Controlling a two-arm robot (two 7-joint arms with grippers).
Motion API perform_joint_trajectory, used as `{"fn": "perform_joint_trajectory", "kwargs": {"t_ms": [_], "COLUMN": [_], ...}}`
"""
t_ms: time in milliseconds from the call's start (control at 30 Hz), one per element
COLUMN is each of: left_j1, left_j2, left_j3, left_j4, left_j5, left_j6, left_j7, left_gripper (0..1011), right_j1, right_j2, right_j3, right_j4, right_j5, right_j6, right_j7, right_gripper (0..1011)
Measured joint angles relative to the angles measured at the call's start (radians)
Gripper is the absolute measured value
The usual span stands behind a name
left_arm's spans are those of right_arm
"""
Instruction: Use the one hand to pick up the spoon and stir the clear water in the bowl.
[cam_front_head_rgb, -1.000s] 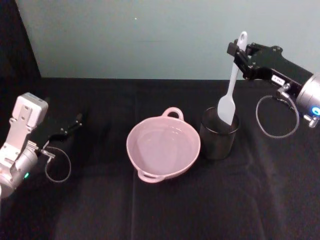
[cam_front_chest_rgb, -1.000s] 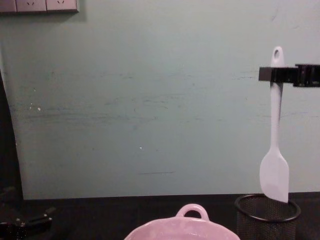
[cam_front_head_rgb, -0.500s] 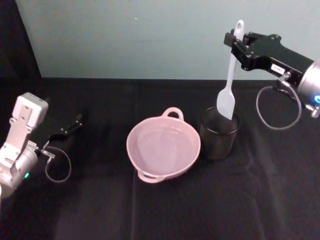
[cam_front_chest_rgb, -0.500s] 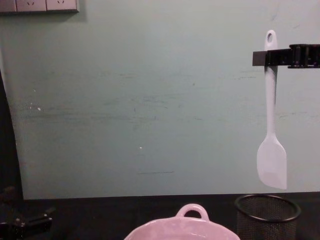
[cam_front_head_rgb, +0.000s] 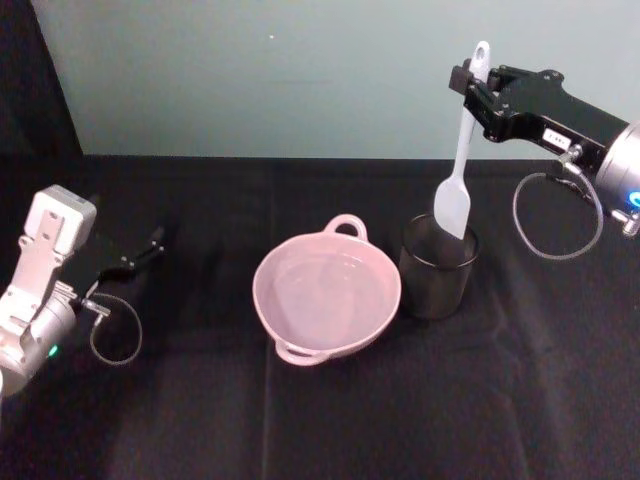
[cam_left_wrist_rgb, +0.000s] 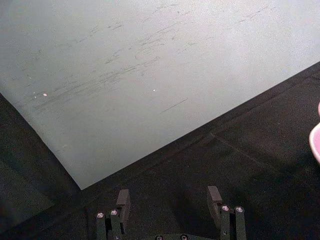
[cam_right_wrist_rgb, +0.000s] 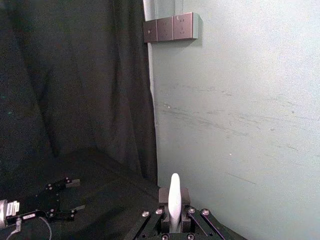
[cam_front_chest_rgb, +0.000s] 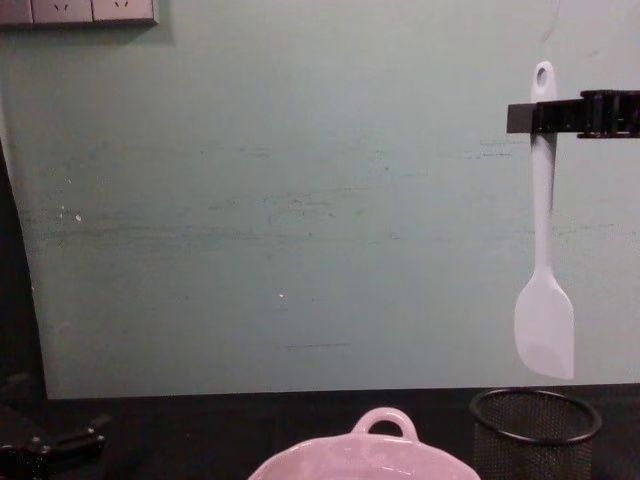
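Note:
My right gripper (cam_front_head_rgb: 474, 84) is shut on the upper handle of the white spoon (cam_front_head_rgb: 459, 165), which hangs upright with its flat blade (cam_front_chest_rgb: 545, 327) just above the black wire-mesh cup (cam_front_chest_rgb: 535, 428). In the right wrist view the spoon's handle end (cam_right_wrist_rgb: 174, 201) stands up between the fingers. The pale pink bowl (cam_front_head_rgb: 327, 296) sits at the table's middle, left of the cup, with clear water (cam_front_head_rgb: 325, 290) in it; its loop handle (cam_front_chest_rgb: 385, 421) shows in the chest view. My left gripper (cam_left_wrist_rgb: 169, 201) is open and idle at the far left, low over the table.
The mesh cup (cam_front_head_rgb: 438, 267) stands right beside the bowl's right rim. A black cloth (cam_front_head_rgb: 320, 420) covers the table, and a pale green wall (cam_front_chest_rgb: 280, 200) rises behind it. A cable loop (cam_front_head_rgb: 555, 215) hangs from the right wrist.
The right gripper has lifted the spoon, so its blade has come out of the mesh cup and now hangs above the rim. In the last half second it barely moved.

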Motion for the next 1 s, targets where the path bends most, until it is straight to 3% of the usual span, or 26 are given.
{"fn": "perform_joint_trajectory", "kwargs": {"t_ms": [367,733,1000], "left_j1": [0.000,0.000,0.000], "left_j2": [0.000,0.000,0.000], "left_j3": [0.000,0.000,0.000], "left_j4": [0.000,0.000,0.000], "left_j5": [0.000,0.000,0.000], "left_j6": [0.000,0.000,0.000], "left_j7": [0.000,0.000,0.000], "left_gripper": [1011,1011,1011], "right_j1": [0.007,0.095,0.134], "right_j2": [-0.003,-0.099,-0.169], "right_j3": [-0.020,-0.155,-0.231], "right_j4": [0.004,0.108,0.207], "right_j5": [0.001,-0.022,-0.059], "right_j6": [-0.008,-0.049,-0.100], "right_j7": [-0.010,0.024,0.060], "right_gripper": [116,117,117]}}
